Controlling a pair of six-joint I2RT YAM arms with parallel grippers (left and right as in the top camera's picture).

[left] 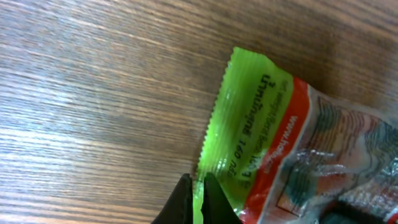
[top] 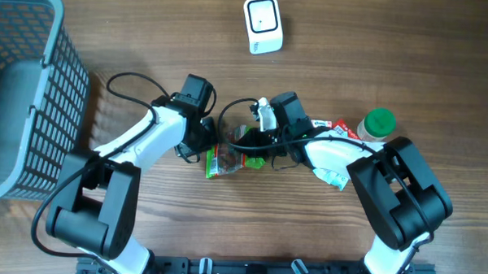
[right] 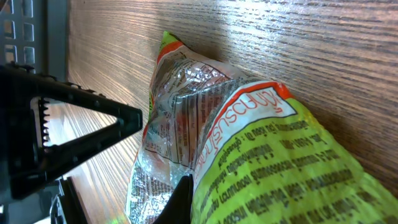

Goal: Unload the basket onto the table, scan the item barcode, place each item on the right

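A green and red snack packet with a foil back hangs between my two grippers just above the wooden table. My left gripper is shut on the packet's serrated green edge; its black fingertips pinch the seam with the gripper closed. My right gripper is shut on the other end. In the right wrist view the packet fills much of the frame, and only one dark finger of the right gripper shows, pressed against the wrapper. The white scanner stands at the back.
A grey mesh basket occupies the far left. A green-capped bottle and a red and white packet lie at the right, behind my right arm. The left arm's black finger shows in the right wrist view.
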